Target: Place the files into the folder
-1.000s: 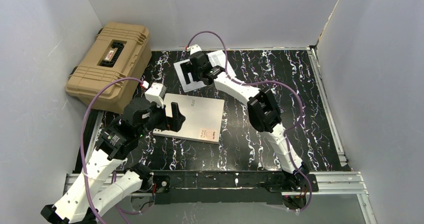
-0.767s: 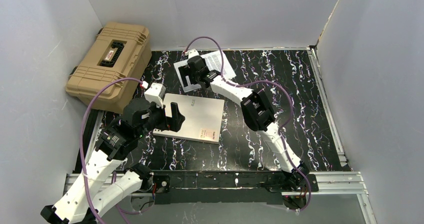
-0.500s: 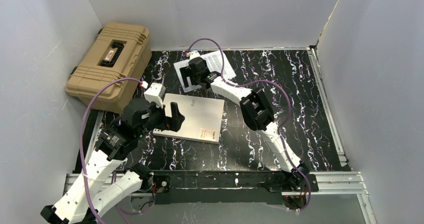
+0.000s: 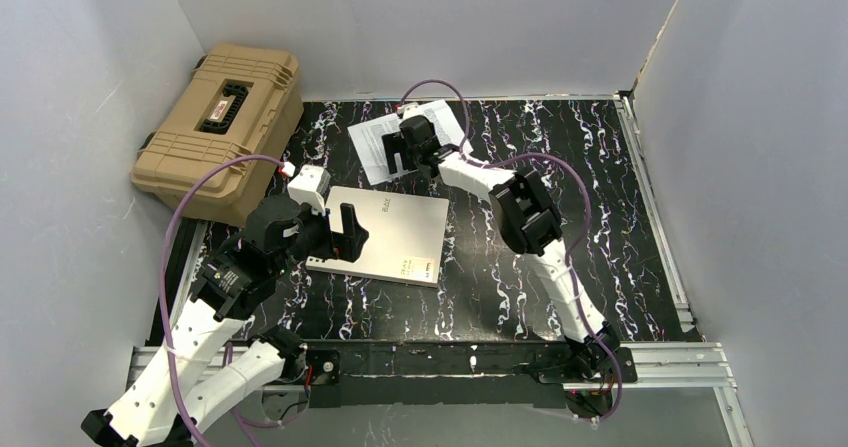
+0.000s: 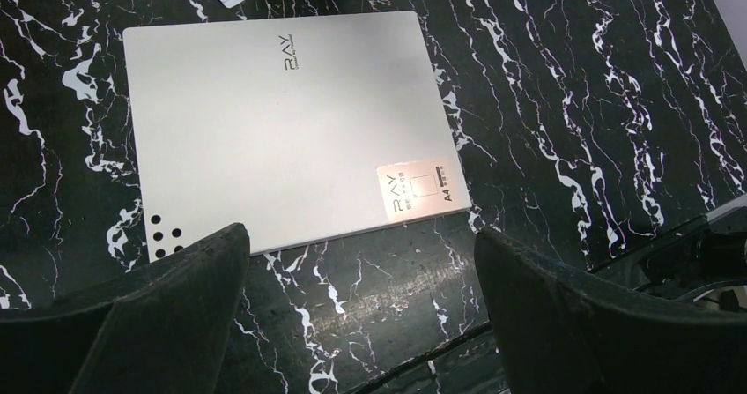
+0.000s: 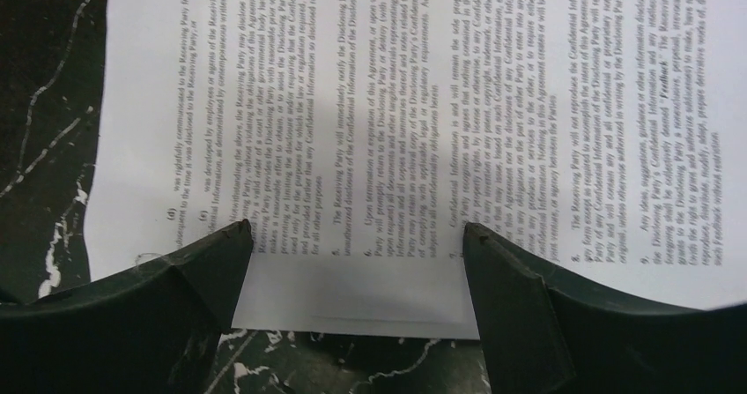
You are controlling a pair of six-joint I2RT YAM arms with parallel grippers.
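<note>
The files (image 4: 373, 142) are thin white sheets full of small black print. They lie flat on the table (image 4: 600, 197) just past the far edge of the folder (image 4: 395, 229), near it but not touching. At least two sheets lie partly on top of each other. They look very light and floppy, so they will bend and droop when lifted, and one sheet may slide off the other. A good place to take hold is probably the edge nearest the folder, pinching both sheets there together. That edge lies flat on the table, so getting a finger under it may be hard. The right end effector (image 6: 352, 235) is spread wide over that edge, with nothing between its fingers. I cannot tell if the tips touch the paper. The folder is closed, cream side up. The left end effector (image 5: 361, 235) hangs over the folder's near left part, spread wide and empty too. A tan case (image 4: 225, 127) sits far off to the folder's left. A second ago the right end effector was more to the left over the sheets. It has moved right, so more print shows now. The folder and left arm look unchanged.
</note>
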